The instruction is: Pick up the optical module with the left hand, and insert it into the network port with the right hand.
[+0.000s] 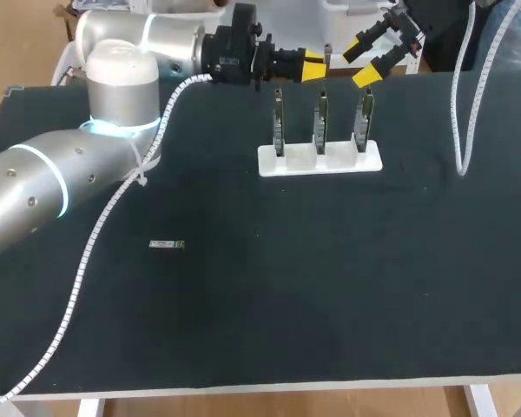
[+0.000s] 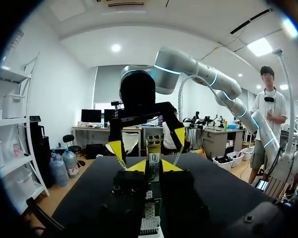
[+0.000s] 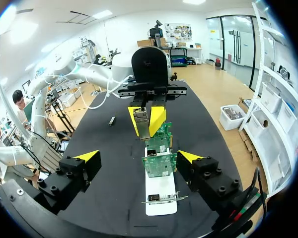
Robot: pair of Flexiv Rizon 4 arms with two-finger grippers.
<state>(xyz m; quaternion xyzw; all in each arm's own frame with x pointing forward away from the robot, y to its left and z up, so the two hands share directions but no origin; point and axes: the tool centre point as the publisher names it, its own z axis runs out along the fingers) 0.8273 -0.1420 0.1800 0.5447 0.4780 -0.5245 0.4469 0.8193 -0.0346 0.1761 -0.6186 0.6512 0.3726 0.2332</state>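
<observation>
My left gripper (image 1: 317,68) is over the table's far edge, shut on the small metal optical module (image 1: 327,57), which sticks out past its yellow tips. In the left wrist view the module (image 2: 153,156) stands upright between the fingers of that gripper (image 2: 153,166). My right gripper (image 1: 365,59) faces it from the far right, open and holding nothing. Just in front of both, a white stand (image 1: 319,159) holds three upright circuit boards (image 1: 319,122) with the network ports. In the right wrist view the boards (image 3: 159,163) lie between the open right gripper's (image 3: 139,156) fingers, with the module (image 3: 143,124) beyond.
A small flat grey part (image 1: 167,245) lies on the black table (image 1: 286,287) at the left middle. It also shows in the right wrist view as a small part (image 3: 111,121) far ahead. A white corrugated cable (image 1: 458,130) hangs over the table's far right.
</observation>
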